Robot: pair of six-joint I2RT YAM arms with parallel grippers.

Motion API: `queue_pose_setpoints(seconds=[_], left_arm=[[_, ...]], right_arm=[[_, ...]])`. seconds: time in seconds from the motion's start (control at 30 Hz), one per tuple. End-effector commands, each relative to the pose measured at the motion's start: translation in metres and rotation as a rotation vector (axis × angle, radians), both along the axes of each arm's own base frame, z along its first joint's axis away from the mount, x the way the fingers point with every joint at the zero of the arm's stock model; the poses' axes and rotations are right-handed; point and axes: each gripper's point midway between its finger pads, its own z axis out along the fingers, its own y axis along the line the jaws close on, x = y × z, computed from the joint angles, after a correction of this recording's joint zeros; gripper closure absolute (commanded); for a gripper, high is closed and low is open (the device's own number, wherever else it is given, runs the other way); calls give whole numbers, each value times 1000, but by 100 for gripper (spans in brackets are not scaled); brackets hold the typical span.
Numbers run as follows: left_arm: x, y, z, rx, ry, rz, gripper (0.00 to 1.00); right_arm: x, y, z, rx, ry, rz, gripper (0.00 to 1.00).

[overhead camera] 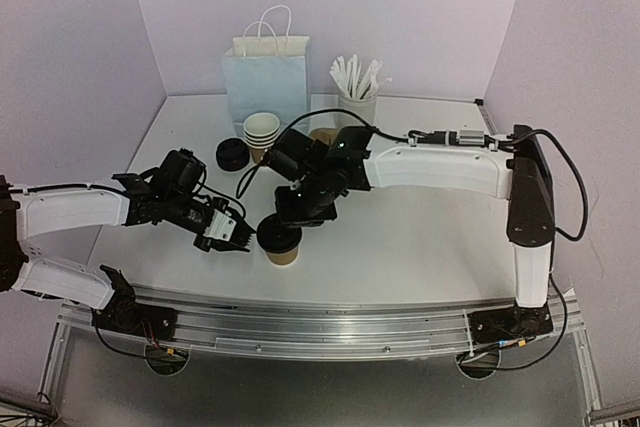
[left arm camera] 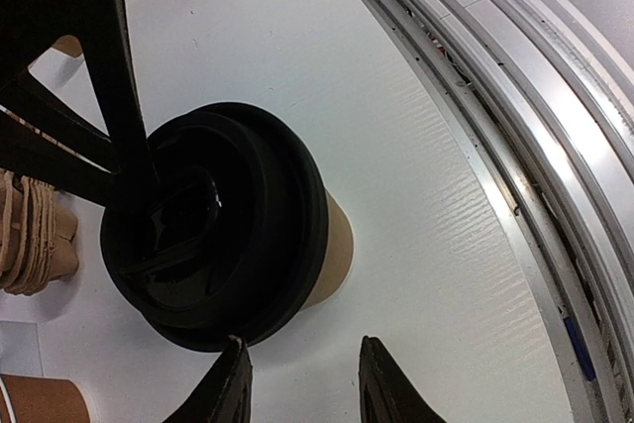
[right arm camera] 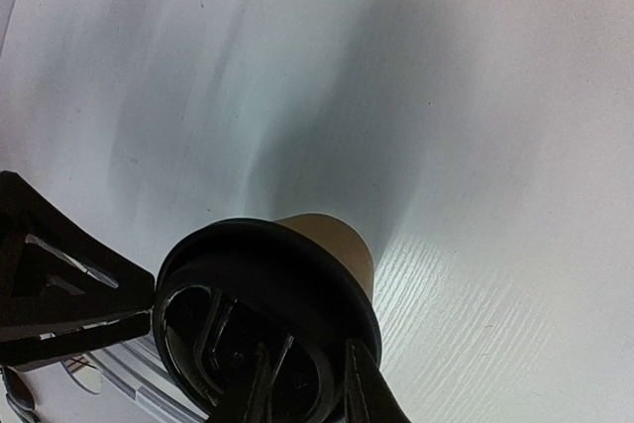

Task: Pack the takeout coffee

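Note:
One takeout coffee (overhead camera: 281, 240), a brown paper cup with a black lid, stands near the table's front. In the left wrist view the cup (left arm camera: 332, 245) is ahead and to the left, and its lid (left arm camera: 238, 245) faces the camera. My left gripper (overhead camera: 233, 238) is just left of the cup, open (left arm camera: 302, 383), with nothing between its fingers. My right gripper (overhead camera: 298, 211) hangs over the cup. It (right arm camera: 312, 388) is slightly open, with both fingertips over the lid's top.
Behind stand a stack of lidless cups (overhead camera: 262, 132), a pile of black lids (overhead camera: 232, 154), the pale blue bag (overhead camera: 266, 77) and the white stick holder (overhead camera: 357, 99). A stack of brown cardboard sleeves peeks out behind the right arm. The metal rail (overhead camera: 320, 322) runs along the front edge.

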Motion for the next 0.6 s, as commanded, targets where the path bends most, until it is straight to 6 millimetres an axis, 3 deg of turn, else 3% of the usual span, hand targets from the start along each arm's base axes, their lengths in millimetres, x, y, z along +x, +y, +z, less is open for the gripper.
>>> queue_pose_setpoints(seconds=[0.0, 0.2, 0.37, 0.47, 0.57], left_arm=[[7, -8, 19, -51, -36, -13, 63], [4, -9, 27, -79, -77, -45, 62], [5, -12, 29, -90, -71, -52, 61], [4, -10, 22, -64, -59, -57, 62], [1, -7, 17, -50, -53, -66, 63]], right_arm=[[-8, -2, -14, -29, 29, 6, 79], [-12, -4, -20, -40, 45, 21, 84], [-7, 9, -3, -14, -13, 102, 83], [-5, 15, -2, -16, -25, 141, 78], [-2, 8, 4, -43, -39, 122, 72]])
